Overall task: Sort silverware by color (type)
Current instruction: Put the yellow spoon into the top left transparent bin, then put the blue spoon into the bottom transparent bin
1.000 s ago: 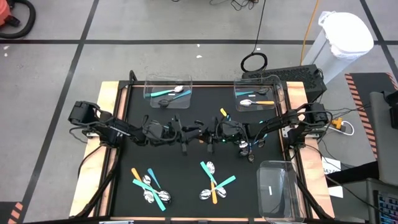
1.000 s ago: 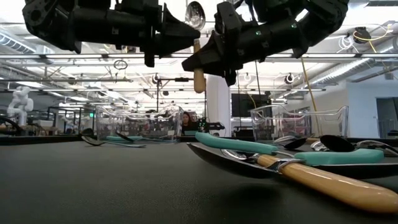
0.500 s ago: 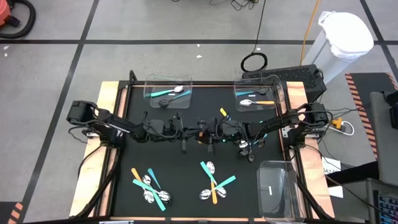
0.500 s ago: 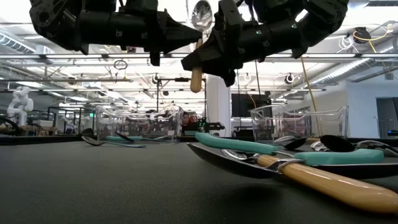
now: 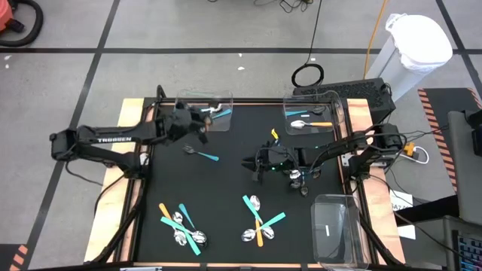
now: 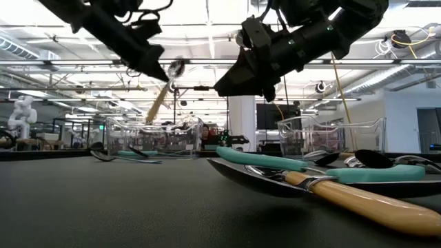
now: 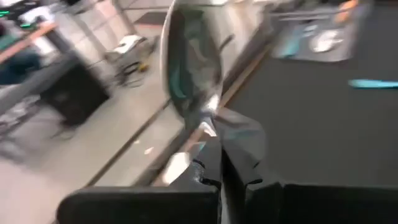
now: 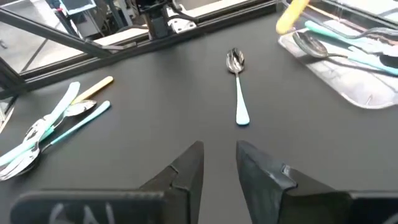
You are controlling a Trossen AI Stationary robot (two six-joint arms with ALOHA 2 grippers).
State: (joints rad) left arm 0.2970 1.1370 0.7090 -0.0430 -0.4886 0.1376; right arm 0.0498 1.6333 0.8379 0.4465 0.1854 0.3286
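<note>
Nearest the front edge of the black table, 2 loose piles of silverware lie apart: a left pile of teal and orange-handled spoons and a right pile of the same mix, which fills the low view's right foreground. At the near right corner stands an empty clear bin. Mid-table, the right gripper hangs above the mat with its jaws partly apart and nothing between them. To its left, a single teal-handled spoon lies alone on the mat, between the 2 arms. Farther left, the left gripper is raised at the near edge of the far-left bin, its jaws closed on an orange-handled spoon that tilts with its bowl up. That bin holds teal spoons. The far-right bin holds a few spoons, at least 1 with an orange handle.
</note>
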